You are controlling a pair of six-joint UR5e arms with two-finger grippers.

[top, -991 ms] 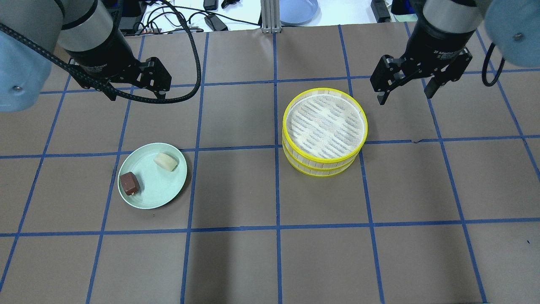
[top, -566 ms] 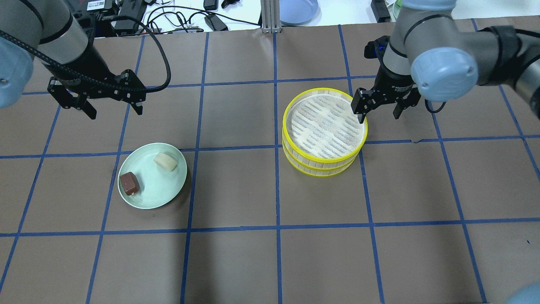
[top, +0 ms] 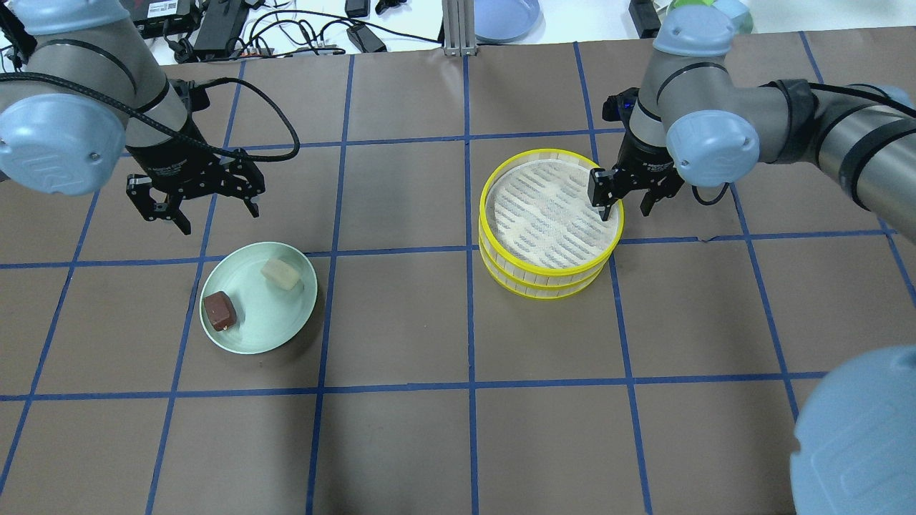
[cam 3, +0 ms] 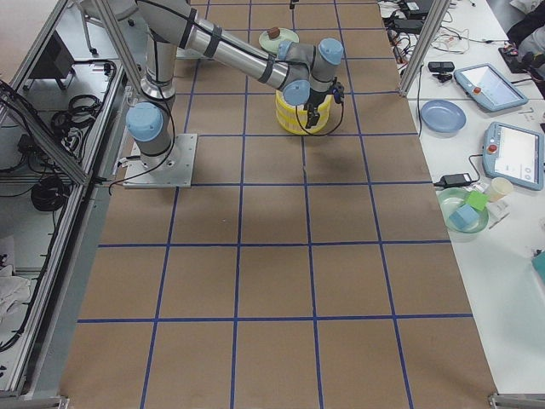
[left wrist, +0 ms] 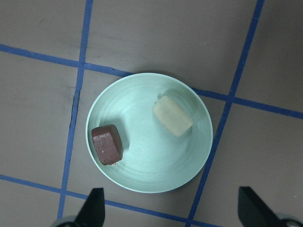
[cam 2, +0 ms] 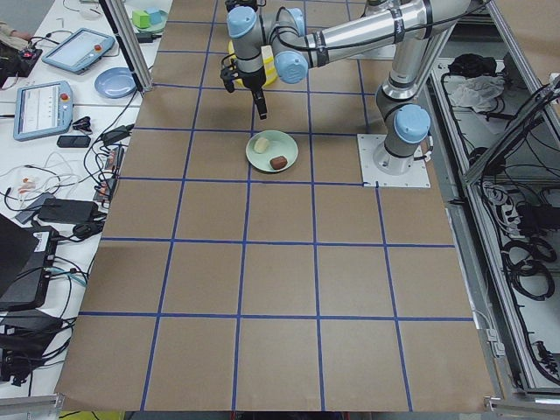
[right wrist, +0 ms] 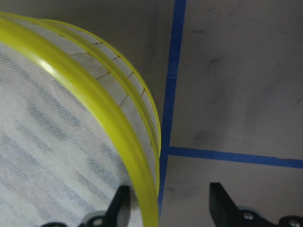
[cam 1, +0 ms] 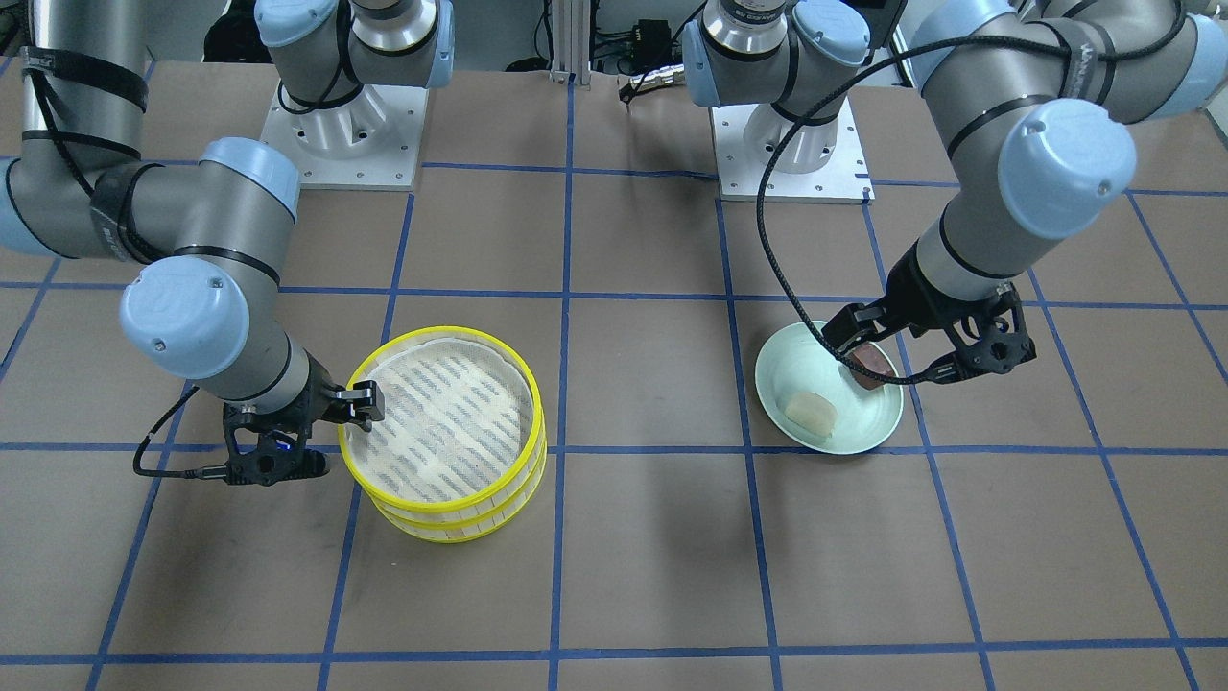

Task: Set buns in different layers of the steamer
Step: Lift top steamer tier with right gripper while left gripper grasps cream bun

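Note:
The cream bun (top: 280, 274) and the brown bun (top: 219, 310) lie apart on a mint-green plate (top: 286, 332). My left gripper (top: 220, 220) is open and empty, above the table just behind the plate. The left wrist view looks down on both buns (left wrist: 172, 116) (left wrist: 107, 144) from above. The two yellow-rimmed steamer trays (top: 549, 272) stand stacked and empty, the top liner (top: 547, 211) bare. My right gripper (top: 624, 212) is open and straddles the top tray's right rim (right wrist: 94, 104), one finger inside and one outside.
Brown table paper with a blue tape grid (top: 469, 386). Cables, a blue dish (top: 504, 18) and devices lie beyond the far edge. Both arm bases (cam 1: 341, 130) stand on the robot's side.
The right gripper has moved down and left onto the top tray's right rim. The left gripper has moved toward the plate. Buns and trays have not moved.

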